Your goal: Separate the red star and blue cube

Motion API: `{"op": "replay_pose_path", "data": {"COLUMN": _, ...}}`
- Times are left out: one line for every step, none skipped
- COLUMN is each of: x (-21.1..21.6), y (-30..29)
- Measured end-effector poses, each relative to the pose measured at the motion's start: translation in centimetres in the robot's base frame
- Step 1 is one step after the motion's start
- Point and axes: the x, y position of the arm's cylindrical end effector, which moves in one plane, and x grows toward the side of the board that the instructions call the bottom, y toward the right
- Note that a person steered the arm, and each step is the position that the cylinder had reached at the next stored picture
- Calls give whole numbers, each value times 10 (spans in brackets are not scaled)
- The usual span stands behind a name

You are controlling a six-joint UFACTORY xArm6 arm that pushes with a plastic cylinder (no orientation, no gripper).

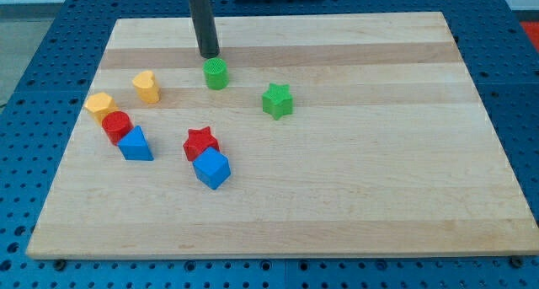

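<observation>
My tip (209, 54) at far side of board (379, 196), just behind the green cylinder (216, 73)
No claw on me, just a plain rod. Red star (200, 142) touches blue cube (211, 168) at its near right, left of centre, well apart from my tip. Green star (276, 100) to their far right; red cylinder (117, 126) and blue triangular block (136, 144) to their left

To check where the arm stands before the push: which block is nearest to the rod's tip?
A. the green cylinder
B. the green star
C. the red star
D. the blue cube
A: my tip sits just above the green cylinder in the view, far from the red star and blue cube, which touch each other.
</observation>
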Motion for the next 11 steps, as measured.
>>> {"op": "replay_pose_path", "data": {"x": 89, "y": 37}}
{"op": "replay_pose_path", "data": {"x": 162, "y": 38}}
{"op": "replay_pose_path", "data": {"x": 159, "y": 38}}
{"op": "replay_pose_path", "data": {"x": 157, "y": 27}}
{"op": "replay_pose_path", "data": {"x": 203, "y": 6}}
{"op": "replay_pose_path", "data": {"x": 212, "y": -8}}
{"op": "replay_pose_path", "data": {"x": 223, "y": -16}}
{"op": "replay_pose_path", "data": {"x": 237, "y": 58}}
{"op": "replay_pose_path", "data": {"x": 221, "y": 65}}
{"op": "replay_pose_path", "data": {"x": 193, "y": 69}}
{"op": "replay_pose_path", "data": {"x": 192, "y": 81}}
